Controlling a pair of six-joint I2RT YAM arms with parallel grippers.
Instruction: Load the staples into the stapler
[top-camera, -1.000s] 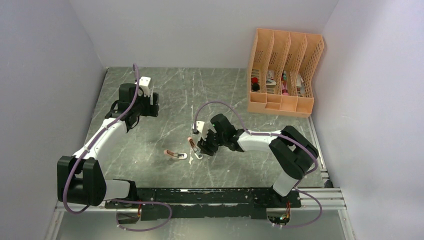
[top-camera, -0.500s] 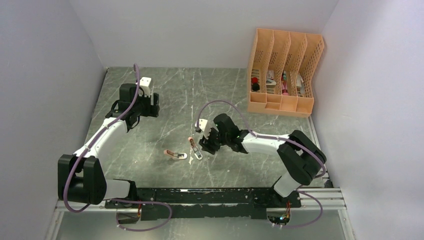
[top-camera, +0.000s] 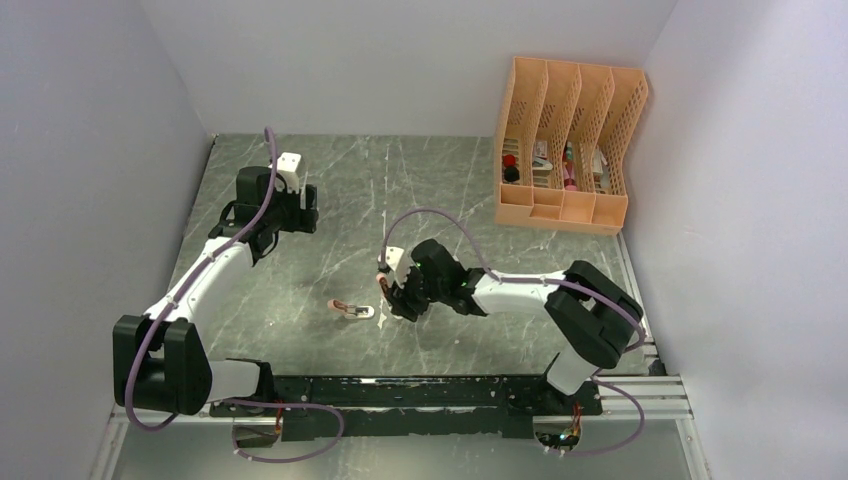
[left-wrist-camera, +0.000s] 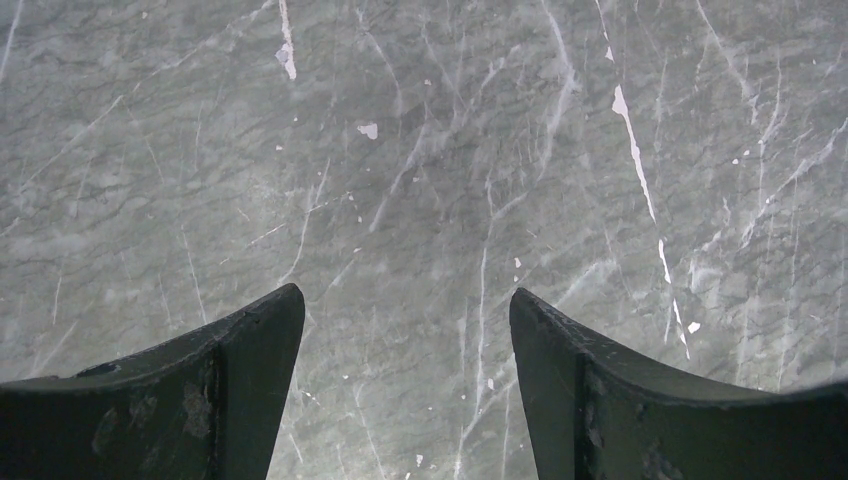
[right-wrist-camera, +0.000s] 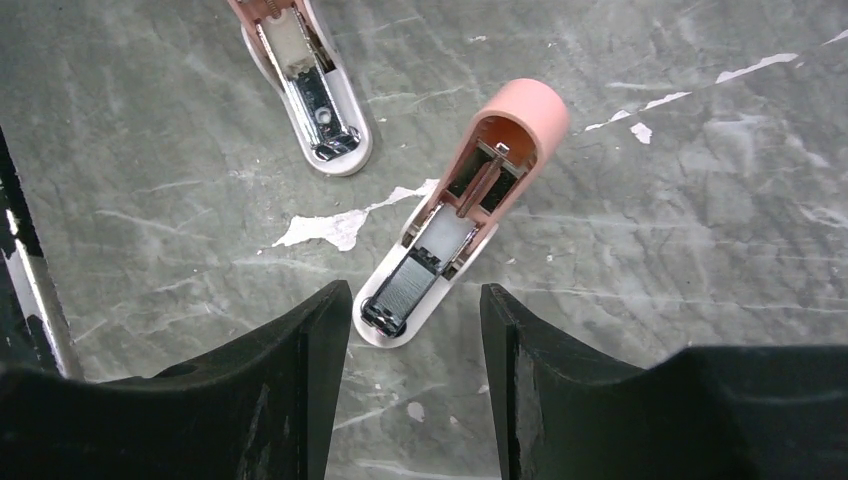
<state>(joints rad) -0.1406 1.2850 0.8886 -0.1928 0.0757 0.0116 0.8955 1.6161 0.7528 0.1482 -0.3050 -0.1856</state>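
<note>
Two small salmon-pink staplers lie hinged open on the marble table. The nearer stapler (right-wrist-camera: 455, 215) points its white base end between my right gripper's (right-wrist-camera: 415, 300) open fingertips; a grey ribbed strip that looks like staples (right-wrist-camera: 408, 283) sits in its channel. The second stapler (right-wrist-camera: 305, 85) lies further off to the left, its metal channel showing. From above, my right gripper (top-camera: 393, 297) covers most of the nearer stapler (top-camera: 381, 283), with the other stapler (top-camera: 352, 310) just left of it. My left gripper (left-wrist-camera: 405, 310) (top-camera: 306, 215) hangs open over bare table at the far left. No staple box shows.
An orange file organiser (top-camera: 565, 140) with several small items in its slots stands at the back right corner. White chipped patches (right-wrist-camera: 325, 228) mark the table beside the staplers. Walls close in the left, back and right sides.
My right gripper has shifted left over the nearer stapler, now covering most of it from above. The left arm has stayed where it was.
</note>
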